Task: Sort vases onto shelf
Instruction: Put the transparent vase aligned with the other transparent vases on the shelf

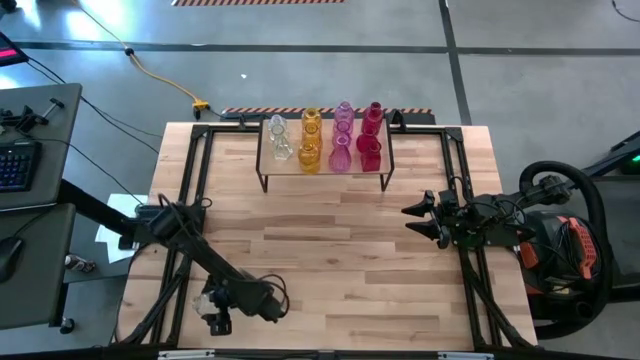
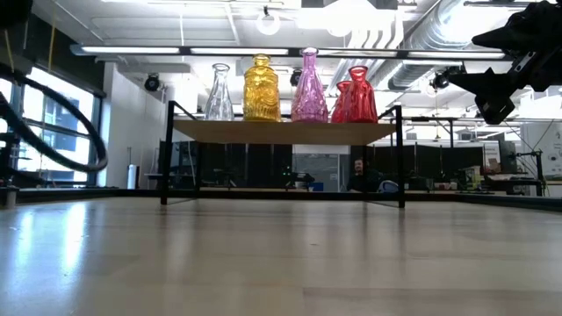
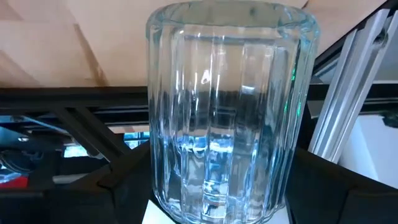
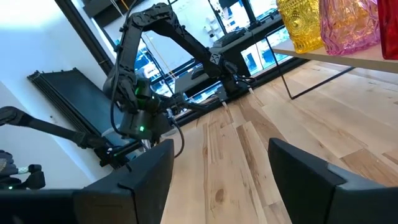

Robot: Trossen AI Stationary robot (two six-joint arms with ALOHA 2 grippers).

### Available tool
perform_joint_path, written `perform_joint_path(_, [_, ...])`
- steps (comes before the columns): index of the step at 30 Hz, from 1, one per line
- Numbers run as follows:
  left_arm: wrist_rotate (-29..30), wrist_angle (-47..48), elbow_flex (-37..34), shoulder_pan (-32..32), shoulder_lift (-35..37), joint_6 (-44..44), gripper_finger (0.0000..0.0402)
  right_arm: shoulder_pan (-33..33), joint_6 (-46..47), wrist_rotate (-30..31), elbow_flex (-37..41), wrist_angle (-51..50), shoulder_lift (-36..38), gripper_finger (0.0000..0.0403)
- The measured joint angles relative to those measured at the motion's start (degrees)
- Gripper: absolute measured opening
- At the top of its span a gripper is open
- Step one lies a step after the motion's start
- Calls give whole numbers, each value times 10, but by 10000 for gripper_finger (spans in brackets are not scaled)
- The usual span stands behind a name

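Observation:
The shelf stands at the table's far middle and carries several vases: clear, amber, pink and red. The low view shows them in a row on the shelf's top. My left gripper is at the table's near left corner, shut on a ribbed clear vase that fills its wrist view. My right gripper hangs open above the table's right side, well clear of the shelf, high at the right of the low view. My left gripper pinches the clear vase's ribbed wall between its two fingers, one on each side. The vase reaches out past the fingers, away from the wrist. It is lifted clear of the table.
Bare planks stretch between the shelf and the table's near edge. Black frame rails run along the table's left and right sides. A desk with a keyboard stands beyond the left edge. A yellow cable lies on the floor behind.

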State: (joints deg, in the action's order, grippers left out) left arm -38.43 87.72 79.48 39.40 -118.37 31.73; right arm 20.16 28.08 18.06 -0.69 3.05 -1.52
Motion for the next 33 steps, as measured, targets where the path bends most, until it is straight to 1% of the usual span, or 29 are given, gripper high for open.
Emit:
perform_joint_path(8, [-11, -6, 0, -1, -31, -33, 285, 0, 0, 0, 0, 0, 0, 245])
perform_joint_path(14, [-34, -11, 0, -1, -47, -64, 285, 0, 0, 0, 0, 0, 0, 245])
perform_joint_path(19, [-36, -16, 0, -1, -51, -65, 286, 0, 0, 0, 0, 0, 0, 245])
perform_joint_path(25, [-35, -16, 0, -2, -51, -65, 299, 0, 0, 0, 0, 0, 0, 245])
perform_joint_path(33, [-33, -33, 0, -8, -51, -55, 302, 0, 0, 0, 0, 0, 0, 245])
